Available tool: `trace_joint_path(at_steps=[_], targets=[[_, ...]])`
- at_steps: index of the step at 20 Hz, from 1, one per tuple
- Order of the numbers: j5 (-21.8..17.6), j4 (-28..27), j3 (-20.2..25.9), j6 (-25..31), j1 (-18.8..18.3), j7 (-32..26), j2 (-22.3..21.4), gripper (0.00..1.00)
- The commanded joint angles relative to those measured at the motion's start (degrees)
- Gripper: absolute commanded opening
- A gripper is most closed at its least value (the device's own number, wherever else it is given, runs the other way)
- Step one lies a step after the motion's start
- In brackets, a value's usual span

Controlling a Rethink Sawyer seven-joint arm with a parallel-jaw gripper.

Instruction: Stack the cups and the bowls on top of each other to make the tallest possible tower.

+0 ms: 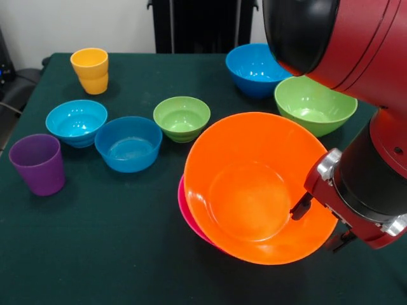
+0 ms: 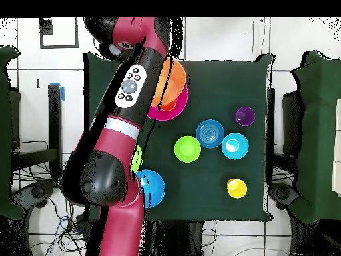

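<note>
The pincer (image 1: 318, 219) is open at the rim of the large glossy orange plastic bowl (image 1: 254, 190), tilted over the large pink bowl (image 1: 184, 206) on the green tabletop (image 1: 95, 254); level it, centre it.

Even bright overhead light; soft glare on orange bowl (image 1: 254, 190); faint shadows.

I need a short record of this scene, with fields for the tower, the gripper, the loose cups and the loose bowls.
tower: orange bowl tilted, sitting in pink bowl
gripper: at the orange bowl's rim; open
loose cups: yellow cup, purple cup
loose bowls: cyan bowl, two blue bowls, two green bowls
</note>
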Motion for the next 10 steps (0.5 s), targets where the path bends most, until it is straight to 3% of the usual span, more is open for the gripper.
trace_joint_path(at_steps=[1,10], targets=[[-1.5,-2.5,-0.4,-1.5,-0.4,10.6,-0.2,1.0],[-1.0,-2.7,-0.2,-1.8,-0.3,10.7,0.1,1.0]])
